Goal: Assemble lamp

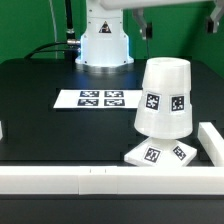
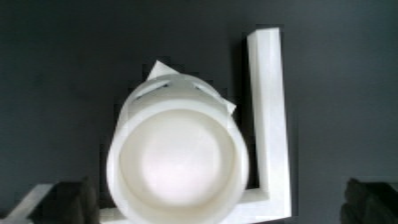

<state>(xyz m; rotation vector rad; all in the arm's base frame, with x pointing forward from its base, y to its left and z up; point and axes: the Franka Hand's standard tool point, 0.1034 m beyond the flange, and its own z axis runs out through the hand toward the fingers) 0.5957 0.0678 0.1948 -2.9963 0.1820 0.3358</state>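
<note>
White tapered plastic lamp shade [image 1: 165, 97] stands upright, narrow end up, on the flat square white lamp base [image 1: 160, 153], near the exterior view's right. White L-shaped fence [image 1: 90, 180] runs along the front and right. Marker board [image 1: 98, 98] flat on black table [image 1: 50, 125], behind-left of shade. White robot arm pedestal [image 1: 104, 42] at back.

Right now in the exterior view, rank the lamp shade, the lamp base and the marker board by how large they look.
1. lamp shade, largest as it appears.
2. marker board.
3. lamp base, mostly hidden under the shade.
The shade is nearer the camera, so true sizes stay unsure.
</note>
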